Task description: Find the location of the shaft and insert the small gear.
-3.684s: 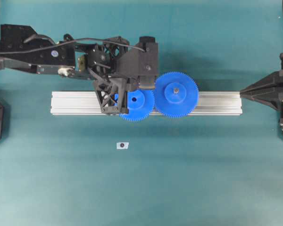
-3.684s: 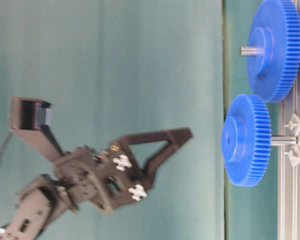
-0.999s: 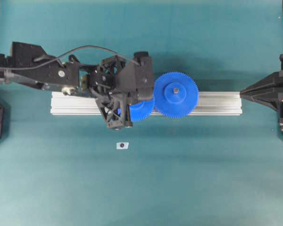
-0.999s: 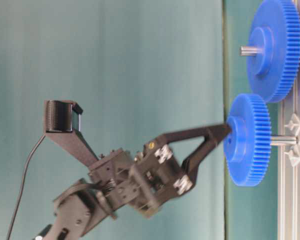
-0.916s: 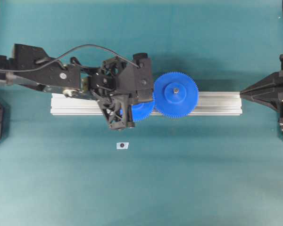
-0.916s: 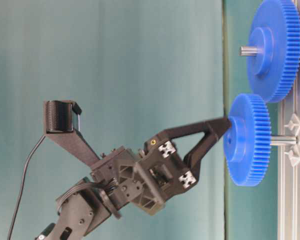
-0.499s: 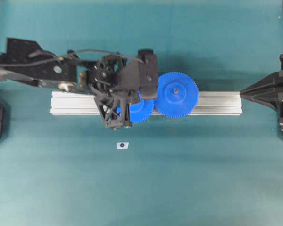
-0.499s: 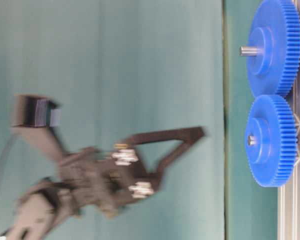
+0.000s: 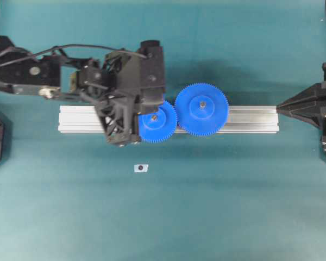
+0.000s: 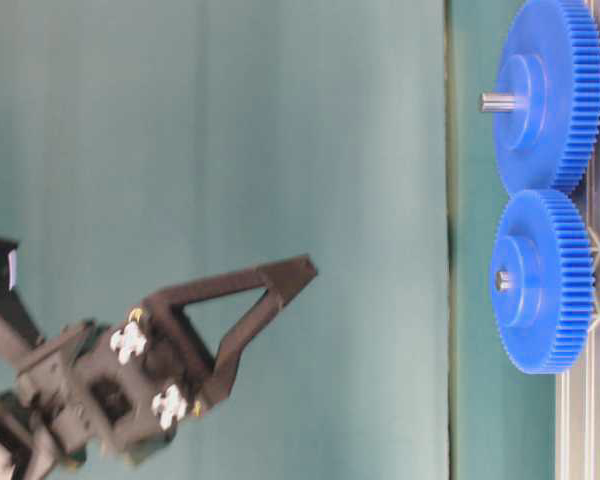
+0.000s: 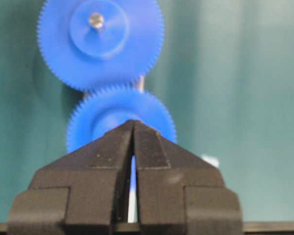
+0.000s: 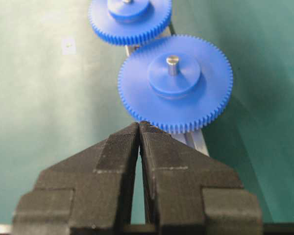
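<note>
The small gear (image 9: 157, 122) is a blue toothed wheel lying on the rail, meshed with the larger gear. The tip of the grey shaft (image 9: 154, 117) shows in its centre hole. From table level the small gear (image 10: 540, 282) lies close against the rail, with the shaft (image 10: 501, 281) just poking out of the hub. My left gripper (image 9: 122, 141) is shut and empty, beside the gear's left edge in the overhead view and well clear of it at table level (image 10: 295, 272). The left wrist view has the small gear (image 11: 121, 115) beyond the shut tips (image 11: 133, 122). My right gripper (image 12: 138, 125) is shut and empty.
The larger blue gear (image 9: 201, 109) sits on its own pin on the ribbed aluminium rail (image 9: 250, 118). A small pale piece with a dark centre (image 9: 140, 168) lies on the green cloth in front of the rail. The right gripper (image 9: 280, 107) rests at the rail's right end.
The small gear has slid down the shaft until it lies against the rail. My left gripper, which pressed on its hub a second ago, has drawn back up and to the left.
</note>
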Available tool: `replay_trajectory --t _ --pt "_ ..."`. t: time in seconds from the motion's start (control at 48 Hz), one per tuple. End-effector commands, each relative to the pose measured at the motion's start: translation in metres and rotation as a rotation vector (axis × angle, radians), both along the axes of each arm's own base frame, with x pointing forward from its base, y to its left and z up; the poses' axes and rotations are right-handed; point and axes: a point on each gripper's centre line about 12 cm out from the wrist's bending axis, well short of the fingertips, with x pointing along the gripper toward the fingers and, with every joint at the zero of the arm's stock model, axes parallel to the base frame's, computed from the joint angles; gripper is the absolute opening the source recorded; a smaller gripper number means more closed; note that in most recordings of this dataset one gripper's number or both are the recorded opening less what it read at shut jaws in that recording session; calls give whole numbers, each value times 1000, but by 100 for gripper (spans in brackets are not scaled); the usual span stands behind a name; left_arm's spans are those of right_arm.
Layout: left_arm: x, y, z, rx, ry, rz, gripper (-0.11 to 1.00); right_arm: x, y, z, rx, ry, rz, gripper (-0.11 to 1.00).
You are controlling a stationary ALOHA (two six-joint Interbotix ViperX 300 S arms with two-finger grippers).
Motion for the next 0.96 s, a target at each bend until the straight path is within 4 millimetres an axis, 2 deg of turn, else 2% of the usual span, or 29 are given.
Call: replay_trajectory --t 0.0,0.104,0.604,0.937 --pt "-10 -7 14 2 -38 -17 -1 2 -1 7 3 -23 -4 12" --pt "-18 -11 11 -3 -29 -23 -1 1 0 7 1 -29 -4 12" --pt "-57 -19 24 -28 -99 -25 -1 -3 1 11 -3 -57 2 12" --pt "-70 -19 15 -50 -103 -10 -1 -3 1 10 -3 -57 4 12"
